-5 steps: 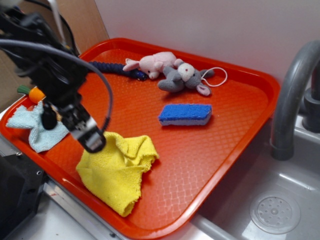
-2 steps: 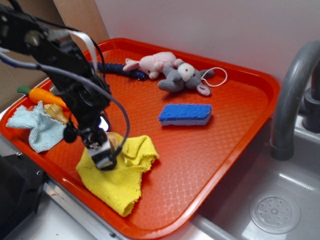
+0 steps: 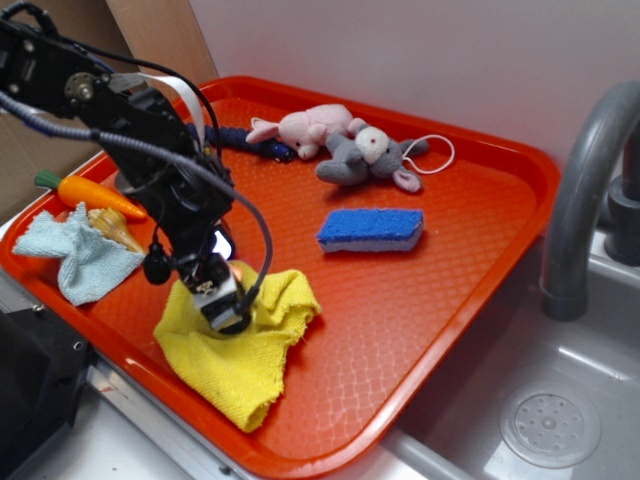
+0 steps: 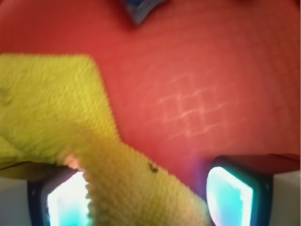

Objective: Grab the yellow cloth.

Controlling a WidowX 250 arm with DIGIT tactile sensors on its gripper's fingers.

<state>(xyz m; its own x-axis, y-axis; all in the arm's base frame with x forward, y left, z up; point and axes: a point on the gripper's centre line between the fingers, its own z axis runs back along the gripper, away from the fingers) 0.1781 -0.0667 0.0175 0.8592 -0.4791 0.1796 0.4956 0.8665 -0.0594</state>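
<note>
The black arm reaches in from the tray's left side and angles down, its gripper (image 3: 224,303) pressed onto the yellow cloth (image 3: 245,350). In the wrist view the fingers (image 4: 237,193) stand spread apart, released, with a fold of the cloth lying between them and over the left one.

The cloth lies near the front edge of the red tray (image 3: 480,290). The tray also holds a blue sponge (image 3: 371,229) mid-tray, a pink plush (image 3: 305,128) and grey plush (image 3: 365,155) at the back edge, and a pale blue rag (image 3: 75,255) and carrot (image 3: 90,192) at the left corner.
</note>
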